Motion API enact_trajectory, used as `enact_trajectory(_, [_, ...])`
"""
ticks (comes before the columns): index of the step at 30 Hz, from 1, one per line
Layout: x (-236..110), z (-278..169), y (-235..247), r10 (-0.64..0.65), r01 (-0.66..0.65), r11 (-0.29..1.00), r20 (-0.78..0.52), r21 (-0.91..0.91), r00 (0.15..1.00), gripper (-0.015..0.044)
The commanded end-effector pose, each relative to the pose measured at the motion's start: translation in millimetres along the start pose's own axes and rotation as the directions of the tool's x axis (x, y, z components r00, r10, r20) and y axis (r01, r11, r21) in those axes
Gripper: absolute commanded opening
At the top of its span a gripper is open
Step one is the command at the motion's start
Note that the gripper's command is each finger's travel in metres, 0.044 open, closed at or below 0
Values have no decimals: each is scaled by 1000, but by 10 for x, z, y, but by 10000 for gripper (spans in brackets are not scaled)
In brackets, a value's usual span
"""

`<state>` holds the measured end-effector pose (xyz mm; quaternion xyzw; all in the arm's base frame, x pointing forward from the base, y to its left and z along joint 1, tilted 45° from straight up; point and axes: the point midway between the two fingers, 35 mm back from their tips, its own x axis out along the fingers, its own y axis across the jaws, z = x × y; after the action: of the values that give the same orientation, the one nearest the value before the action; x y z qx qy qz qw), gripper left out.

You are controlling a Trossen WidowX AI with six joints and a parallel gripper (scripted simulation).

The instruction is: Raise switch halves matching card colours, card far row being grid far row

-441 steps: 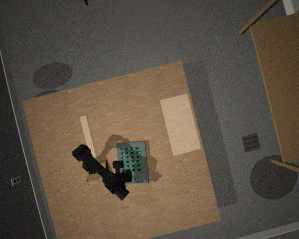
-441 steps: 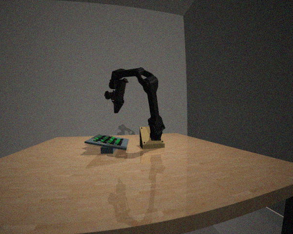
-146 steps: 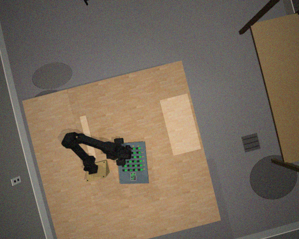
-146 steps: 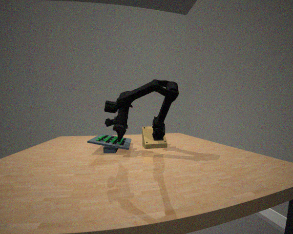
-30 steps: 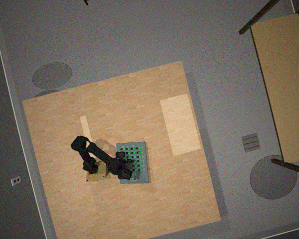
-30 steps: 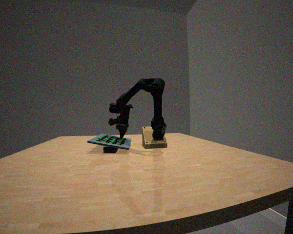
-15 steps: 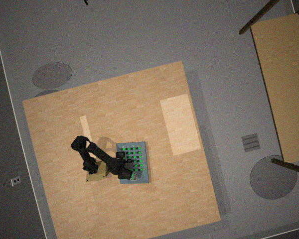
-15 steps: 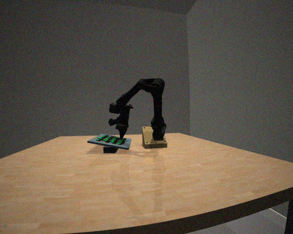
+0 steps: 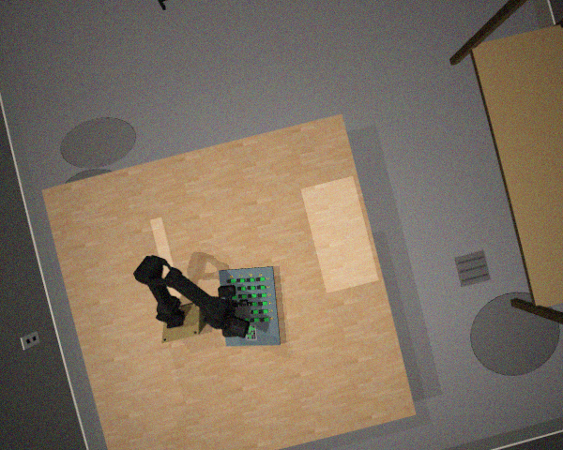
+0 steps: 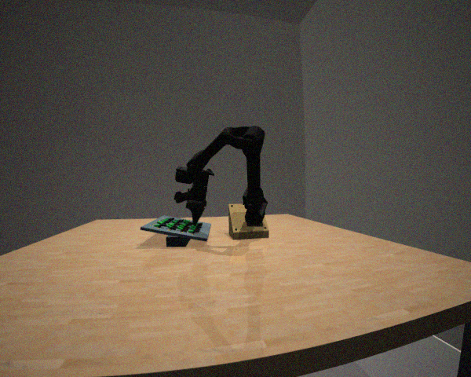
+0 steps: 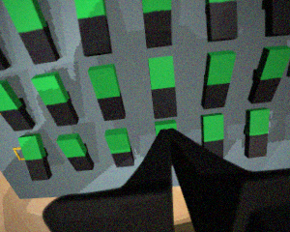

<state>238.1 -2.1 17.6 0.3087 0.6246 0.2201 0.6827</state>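
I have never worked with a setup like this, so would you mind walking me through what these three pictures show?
The black jointed machine is a single robot arm, bolted to a small tan base block on a wooden table. One picture looks straight down from above, one looks across the table from the side, and the third comes from a camera on the arm's wrist.

On the table lies a blue-grey panel, raised on a dark block, with rows of rocker switches, each half green and half dark grey. A small pattern card sits on the panel beside the grid.

The hand is shut with nothing in it. Its pointed tip is right over a switch in the row nearest the arm; whether it touches is not visible.
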Motion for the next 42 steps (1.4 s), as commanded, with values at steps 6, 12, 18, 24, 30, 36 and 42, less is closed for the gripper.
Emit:
enact_trajectory(6, [-230, 8, -13, -2, 2, 1000, 9, 3, 1000, 0])
enact_trajectory(12, [-640, -25, -6, 1, -1, 1000, 26, 6, 1000, 0])
enact_trajectory(18, [-636, -202, -311, -1, 1, 1000, 26, 6, 1000, 0])
enact_trajectory(24, [-457, -207, -331, -2, 2, 1000, 39, 6, 999, 0])
enact_trajectory(30, [-285, -212, -324, 0, 0, 1000, 53, 6, 999, 0])
enact_trajectory(36, [-183, -211, -322, 1, -1, 1000, 53, 5, 999, 0])
enact_trajectory(42, [-118, -208, -322, 1, -1, 1000, 53, 5, 999, 0])
